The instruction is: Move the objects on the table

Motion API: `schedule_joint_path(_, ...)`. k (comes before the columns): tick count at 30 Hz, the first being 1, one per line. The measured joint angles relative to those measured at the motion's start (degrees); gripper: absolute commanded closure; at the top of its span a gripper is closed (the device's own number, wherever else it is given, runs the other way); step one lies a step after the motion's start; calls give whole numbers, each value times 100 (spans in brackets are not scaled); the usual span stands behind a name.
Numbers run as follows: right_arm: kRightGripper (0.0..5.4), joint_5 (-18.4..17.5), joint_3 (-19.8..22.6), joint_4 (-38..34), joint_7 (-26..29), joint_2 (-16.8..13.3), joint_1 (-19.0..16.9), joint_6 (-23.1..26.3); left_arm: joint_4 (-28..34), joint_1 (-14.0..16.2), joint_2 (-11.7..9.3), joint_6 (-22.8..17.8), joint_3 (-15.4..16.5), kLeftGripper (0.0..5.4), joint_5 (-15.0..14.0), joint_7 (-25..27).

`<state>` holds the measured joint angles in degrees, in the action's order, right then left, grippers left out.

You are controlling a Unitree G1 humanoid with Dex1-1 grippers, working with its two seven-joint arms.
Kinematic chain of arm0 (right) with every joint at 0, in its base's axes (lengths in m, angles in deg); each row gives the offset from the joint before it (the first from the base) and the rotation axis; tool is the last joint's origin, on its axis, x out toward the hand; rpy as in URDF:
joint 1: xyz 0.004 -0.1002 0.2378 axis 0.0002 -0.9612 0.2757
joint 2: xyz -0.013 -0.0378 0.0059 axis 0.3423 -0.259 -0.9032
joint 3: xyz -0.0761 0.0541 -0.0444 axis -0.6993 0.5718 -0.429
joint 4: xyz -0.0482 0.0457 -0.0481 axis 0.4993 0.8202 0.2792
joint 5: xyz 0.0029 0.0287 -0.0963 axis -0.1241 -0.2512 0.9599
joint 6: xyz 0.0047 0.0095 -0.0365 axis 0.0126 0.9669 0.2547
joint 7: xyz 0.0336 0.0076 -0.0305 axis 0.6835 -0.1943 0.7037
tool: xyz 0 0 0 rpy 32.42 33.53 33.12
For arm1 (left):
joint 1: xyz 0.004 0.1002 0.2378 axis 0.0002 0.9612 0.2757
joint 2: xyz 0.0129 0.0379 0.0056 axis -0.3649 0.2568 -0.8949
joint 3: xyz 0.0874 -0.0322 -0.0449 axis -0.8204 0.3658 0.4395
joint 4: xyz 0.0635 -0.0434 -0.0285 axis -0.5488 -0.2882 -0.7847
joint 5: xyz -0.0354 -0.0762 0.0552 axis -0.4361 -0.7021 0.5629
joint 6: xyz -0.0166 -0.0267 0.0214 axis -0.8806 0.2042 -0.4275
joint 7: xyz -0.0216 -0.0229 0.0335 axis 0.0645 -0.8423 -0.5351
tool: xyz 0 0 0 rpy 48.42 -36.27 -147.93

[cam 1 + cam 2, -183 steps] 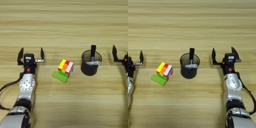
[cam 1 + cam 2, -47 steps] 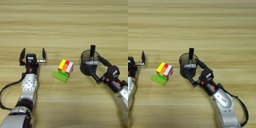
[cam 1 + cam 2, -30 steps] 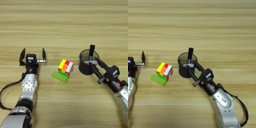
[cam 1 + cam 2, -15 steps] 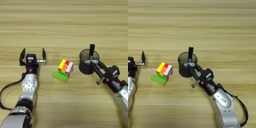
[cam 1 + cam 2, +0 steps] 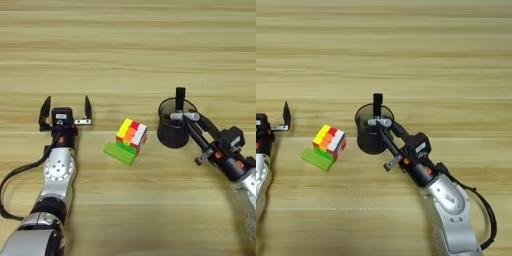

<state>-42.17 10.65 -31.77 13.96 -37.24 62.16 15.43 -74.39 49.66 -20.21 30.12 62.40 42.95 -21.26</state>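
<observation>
Black fingers of the right gripper (image 5: 189, 121) clamp the white pen (image 5: 184, 116) over the mesh cup (image 5: 173, 131). Left gripper (image 5: 66, 111) rests spread apart; cube (image 5: 131, 134) leans on the green block (image 5: 119, 153) mid-counter (image 5: 128, 60).

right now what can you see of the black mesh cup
The black mesh cup is a round, dark, open-topped holder standing upright on the table, right of the puzzle cube. A black marker stands in it, rising above the rim. A slim white pen lies across the rim at its right side. The right gripper reaches in from the lower right, its black fingers at that rim beside the pen.
</observation>
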Motion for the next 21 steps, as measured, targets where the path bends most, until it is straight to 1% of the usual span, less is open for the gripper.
schedule_joint_path(2,465,-33,-1,-56,5,-8,-16,23,0,-2,1,0,-1,0,1,-2)
schedule_joint_path(3,465,-134,-2,-157,13,-13,-48,116,-1,-3,1,-1,-1,0,2,-4)
schedule_joint_path(6,465,-477,9,-541,27,-51,-119,521,-4,-5,2,-2,-4,0,3,-14)
schedule_joint_path(9,465,-876,54,-972,63,-179,-180,994,-6,-8,3,-2,-14,0,4,-28)
schedule_joint_path(10,465,-1052,115,-1213,82,-250,-189,1213,-7,-9,5,-3,-19,0,4,-36)
schedule_joint_path(11,465,-1147,161,-1336,79,-285,-191,1352,-7,-9,5,-3,-20,0,4,-43)
schedule_joint_path(16,465,-1413,287,-1784,75,-449,-248,1820,-6,-10,7,-4,-31,0,4,-59)
schedule_joint_path(19,465,-1719,454,-2127,25,-538,-277,2153,-6,-10,10,-5,-50,0,5,-69)
schedule_joint_path(21,465,-1990,704,-2351,-23,-688,-282,2399,-7,-10,12,-7,-58,0,5,-74)
